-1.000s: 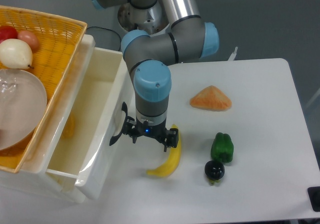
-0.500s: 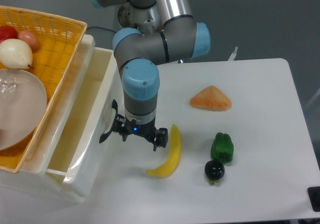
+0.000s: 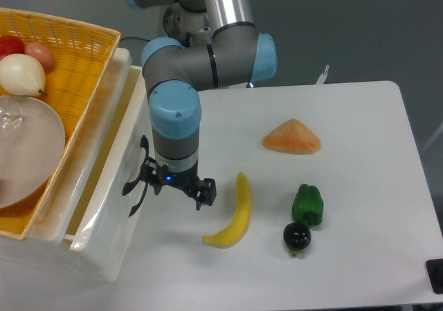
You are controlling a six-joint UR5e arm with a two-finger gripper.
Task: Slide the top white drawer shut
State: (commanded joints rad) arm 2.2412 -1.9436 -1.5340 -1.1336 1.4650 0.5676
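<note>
White tabletop (image 3: 346,186) with a banana (image 3: 234,217), green pepper (image 3: 307,204), small dark fruit (image 3: 297,236) and orange wedge (image 3: 291,137); at left, under a yellow basket (image 3: 76,75), the top white drawer (image 3: 104,186) stands only partly out of its cabinet. Gripper (image 3: 169,186) sits against the drawer front at the black handle (image 3: 138,186), fingers spread, apparently gripping nothing, though contact is hard to confirm. Judged mid-push: next move calls for steady leftward pressure until the front is flush.

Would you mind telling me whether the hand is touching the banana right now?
Apart. The camera view shows bare table between the hand and the banana.
</note>
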